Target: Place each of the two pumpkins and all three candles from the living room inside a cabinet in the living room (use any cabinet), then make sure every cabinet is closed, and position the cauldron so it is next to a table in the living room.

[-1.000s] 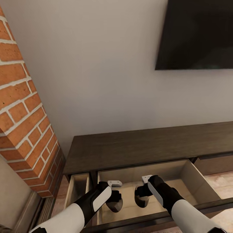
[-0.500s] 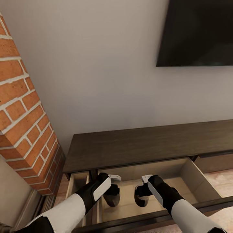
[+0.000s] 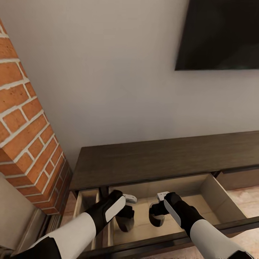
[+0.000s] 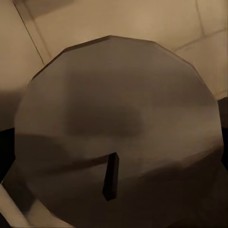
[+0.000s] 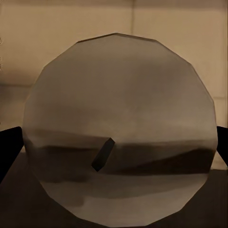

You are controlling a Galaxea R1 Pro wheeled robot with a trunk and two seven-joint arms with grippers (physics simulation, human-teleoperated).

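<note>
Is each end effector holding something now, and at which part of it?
Yes. The left end effector and the right end effector each hold one candle by its sides, over the open drawer.

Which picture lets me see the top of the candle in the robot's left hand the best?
The left wrist view: the left candle shows its whole round top and dark wick, held in the left gripper. In the head view it is mostly hidden under that gripper, inside the open drawer. The right wrist view shows the other candle.

I have both arms reaching forward and down, left gripper (image 3: 126, 220) and right gripper (image 3: 157, 216) side by side, each clamping a candle.
</note>
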